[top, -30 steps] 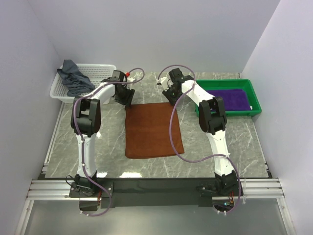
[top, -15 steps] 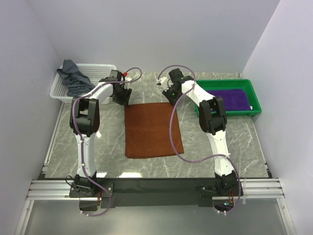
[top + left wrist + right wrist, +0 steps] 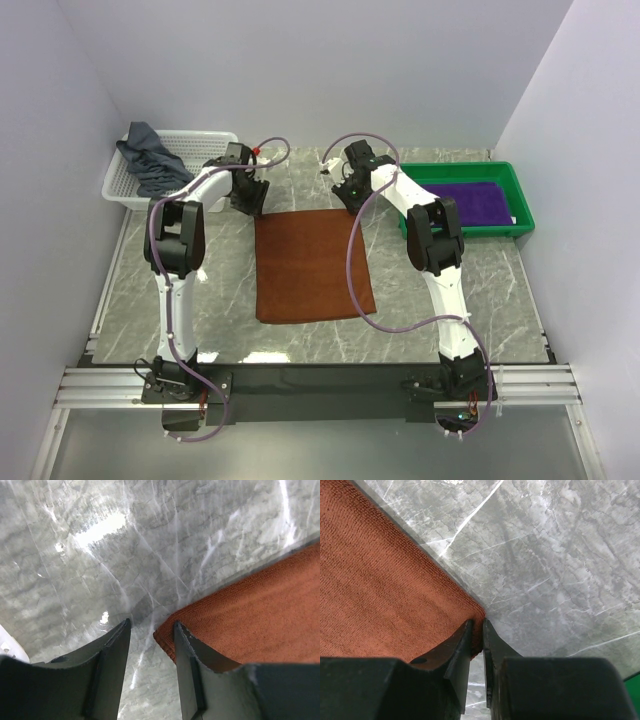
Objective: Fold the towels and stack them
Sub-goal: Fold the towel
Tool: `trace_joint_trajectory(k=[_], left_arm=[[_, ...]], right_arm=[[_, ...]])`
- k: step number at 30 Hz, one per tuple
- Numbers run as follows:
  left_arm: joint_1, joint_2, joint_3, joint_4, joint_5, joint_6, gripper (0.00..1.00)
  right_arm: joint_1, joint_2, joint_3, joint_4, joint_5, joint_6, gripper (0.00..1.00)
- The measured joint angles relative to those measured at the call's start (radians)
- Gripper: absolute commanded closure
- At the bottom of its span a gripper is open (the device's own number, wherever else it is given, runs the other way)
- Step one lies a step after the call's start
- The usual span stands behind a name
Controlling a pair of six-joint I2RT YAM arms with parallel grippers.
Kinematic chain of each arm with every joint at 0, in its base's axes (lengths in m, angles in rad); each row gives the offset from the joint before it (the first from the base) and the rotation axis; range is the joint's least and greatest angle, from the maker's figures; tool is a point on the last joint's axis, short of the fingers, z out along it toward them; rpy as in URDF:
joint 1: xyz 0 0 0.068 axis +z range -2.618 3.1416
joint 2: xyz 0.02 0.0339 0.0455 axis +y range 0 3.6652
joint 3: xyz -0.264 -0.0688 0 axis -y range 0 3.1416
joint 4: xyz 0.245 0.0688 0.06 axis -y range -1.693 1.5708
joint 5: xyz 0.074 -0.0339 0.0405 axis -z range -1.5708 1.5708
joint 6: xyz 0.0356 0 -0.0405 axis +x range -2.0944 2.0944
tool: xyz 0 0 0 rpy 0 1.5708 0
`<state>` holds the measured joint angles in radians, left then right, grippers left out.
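A rust-brown towel (image 3: 313, 265) lies flat on the marble table. My left gripper (image 3: 250, 203) is at its far left corner; in the left wrist view the gripper (image 3: 151, 630) is open, with the towel corner (image 3: 167, 630) by the right finger and not clamped. My right gripper (image 3: 350, 200) is at the far right corner; in the right wrist view it (image 3: 477, 627) is shut on the towel's corner (image 3: 478, 614). A purple towel (image 3: 470, 203) lies in the green tray (image 3: 520, 195). A grey-blue towel (image 3: 150, 160) hangs over the white basket (image 3: 205, 145).
The basket stands at the far left by the wall, the green tray at the far right. Purple cables loop from both arms over the table. A black strip and metal rails run along the near edge.
The left gripper has shifted slightly left and back at the towel's far left corner. The right gripper and the towel have hardly moved.
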<state>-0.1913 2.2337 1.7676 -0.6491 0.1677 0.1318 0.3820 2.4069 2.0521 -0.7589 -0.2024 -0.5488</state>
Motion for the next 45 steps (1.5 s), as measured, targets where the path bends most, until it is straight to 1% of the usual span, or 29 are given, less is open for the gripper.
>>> trace_joint_trajectory(k=[2, 6, 10, 16, 18, 20, 29, 35, 41, 45], left_arm=[[-0.008, 0.003, 0.006, -0.006, -0.021, -0.007, 0.54], [-0.03, 0.004, 0.005, -0.006, -0.078, -0.023, 0.6], [-0.038, 0.006, 0.005, -0.007, -0.092, -0.042, 0.66], [-0.04, 0.007, 0.006, -0.008, -0.089, -0.052, 0.84], [-0.042, 0.007, 0.006, -0.01, -0.085, -0.057, 0.91], [-0.043, 0.007, 0.006, -0.01, -0.086, -0.061, 0.99], [-0.044, 0.007, 0.008, -0.011, -0.084, -0.057, 0.99], [-0.044, 0.003, 0.006, -0.005, -0.084, -0.056, 0.99], [-0.044, -0.013, -0.024, 0.057, -0.089, -0.047, 0.99], [-0.043, -0.052, -0.084, 0.119, -0.101, -0.045, 0.99]], right_arm=[[0.0, -0.002, -0.003, 0.002, 0.0, 0.0, 0.79], [0.0, -0.003, -0.005, 0.004, 0.0, 0.0, 0.81], [0.0, -0.003, -0.005, 0.004, 0.0, 0.0, 0.82], [0.0, -0.003, -0.005, 0.004, 0.0, -0.001, 0.95], [0.0, -0.003, -0.005, 0.004, 0.0, -0.002, 1.0], [0.0, -0.003, -0.005, 0.004, 0.001, -0.003, 1.0], [0.002, -0.003, -0.003, 0.008, 0.016, -0.003, 1.0], [0.002, -0.016, -0.029, 0.064, 0.046, -0.003, 1.0], [0.002, -0.058, -0.107, 0.146, 0.1, -0.004, 1.0], [0.002, -0.093, -0.151, 0.195, 0.129, -0.003, 1.0]])
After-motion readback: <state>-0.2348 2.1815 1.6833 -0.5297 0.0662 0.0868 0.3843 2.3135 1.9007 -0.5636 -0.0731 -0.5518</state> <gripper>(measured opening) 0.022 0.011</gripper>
